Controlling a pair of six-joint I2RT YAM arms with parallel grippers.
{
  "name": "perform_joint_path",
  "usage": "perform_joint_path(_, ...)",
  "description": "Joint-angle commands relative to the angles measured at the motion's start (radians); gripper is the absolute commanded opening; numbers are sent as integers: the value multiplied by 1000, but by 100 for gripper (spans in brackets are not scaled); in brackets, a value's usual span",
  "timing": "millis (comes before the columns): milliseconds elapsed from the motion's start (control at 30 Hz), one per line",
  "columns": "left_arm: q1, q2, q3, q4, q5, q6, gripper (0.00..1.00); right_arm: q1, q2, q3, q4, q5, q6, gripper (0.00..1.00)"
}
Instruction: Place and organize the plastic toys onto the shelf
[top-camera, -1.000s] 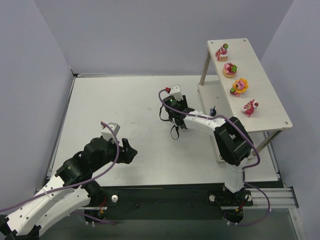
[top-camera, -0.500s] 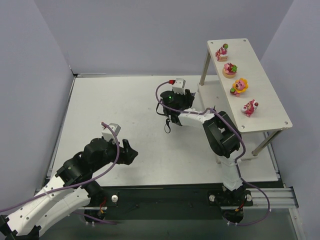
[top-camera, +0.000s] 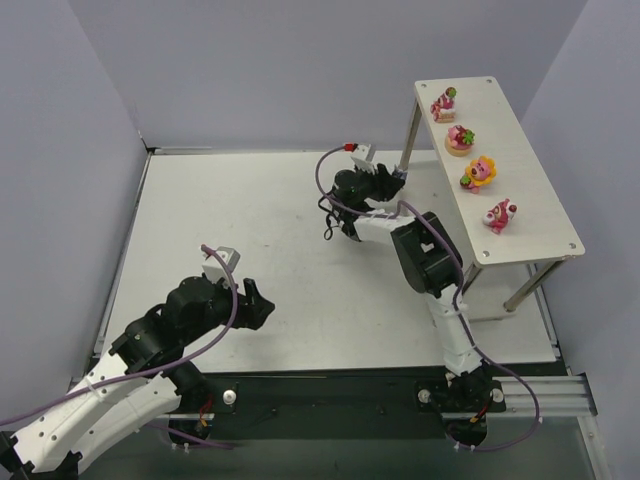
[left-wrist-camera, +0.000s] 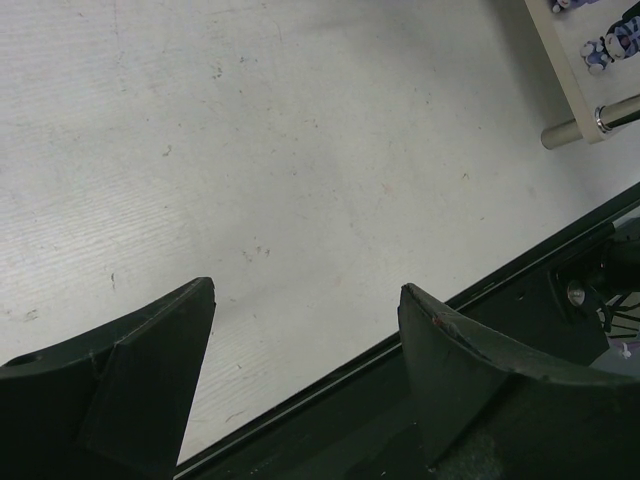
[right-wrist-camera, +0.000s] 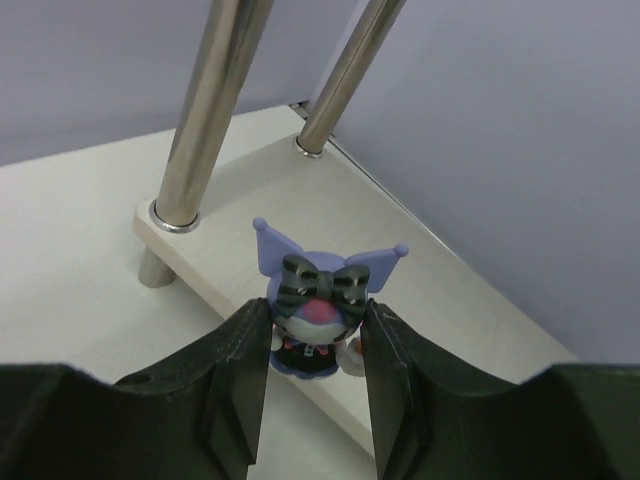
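Note:
My right gripper (right-wrist-camera: 315, 335) is shut on a blue-purple figurine (right-wrist-camera: 318, 300) with a striped bow. It holds the figurine at the edge of the shelf's lower board (right-wrist-camera: 420, 290), next to two metal legs (right-wrist-camera: 200, 120). In the top view the right gripper (top-camera: 393, 178) is at the shelf's far left end. Four pink and orange toys (top-camera: 460, 139) stand in a row on the shelf's top board (top-camera: 535, 195). My left gripper (top-camera: 256, 305) is open and empty over the table near its front edge, as the left wrist view (left-wrist-camera: 305, 300) also shows.
In the left wrist view the near end of the lower board (left-wrist-camera: 570, 70) carries two blue figurines (left-wrist-camera: 612, 45), above a shelf foot (left-wrist-camera: 575, 128). The table's black front rail (left-wrist-camera: 400, 400) lies under the left fingers. Grey walls enclose the table.
My right gripper has swung away and to the right, from mid-table to the shelf's far left end, carrying the figurine. The left arm has not moved.

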Motion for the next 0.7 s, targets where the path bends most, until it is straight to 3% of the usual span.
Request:
perform_joint_path(0,4,-18,45,4,-24,23,84,-7,143,172,576,115,-476,0)
perform_joint_path(467,4,-23,35,-5,-15,21,84,-42,150,174,576,93,-470,0)
perform_joint_path(667,4,5,35,-5,-13,21,84,-70,143,177,576,118,-383,0)
